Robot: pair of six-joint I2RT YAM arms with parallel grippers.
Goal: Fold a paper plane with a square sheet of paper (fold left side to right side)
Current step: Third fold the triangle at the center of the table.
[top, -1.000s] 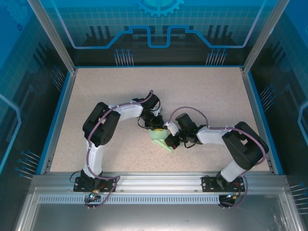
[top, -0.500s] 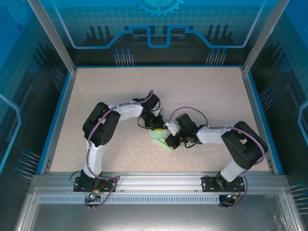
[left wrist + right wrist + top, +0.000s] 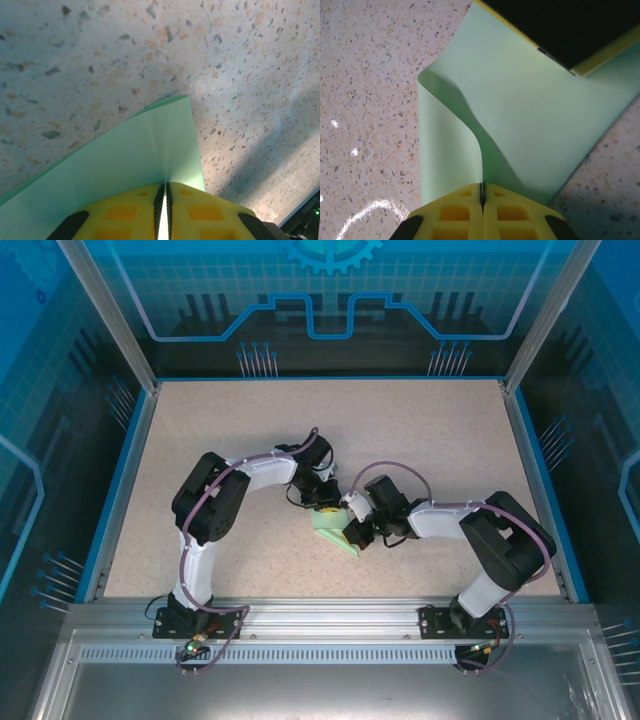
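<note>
**A:** Mint-green against speckled stone: the sheet of paper [image 3: 333, 531] lies mid-table [image 3: 430, 430], caught between the two arms. What is the left side doing?

**B:** The left gripper [image 3: 165, 192] has its yellow fingers pressed together on one edge of the sheet. The paper runs out flat from them over the table, so that arm looks to be the anchor.

**A:** And the right?

**B:** The right gripper [image 3: 482, 197] is clamped tight on a flap that curls up from the flat part in a soft, uncreased bend. The other gripper's dark body sits just across the sheet from it.

**A:** So which step is this?

**B:** By my reading it is a fold in progress, one side being carried across to the other, with no sharp crease yet. The next move calls for laying the lifted edge squarely on its opposite edge and then pressing the bend flat. The left hold must not slip while that happens.

**A:** Any change from a second ago?

**B:** Hardly any. Both grips are as they were and the sheet is in the same spot. The right wrist has hardly moved either.
</note>
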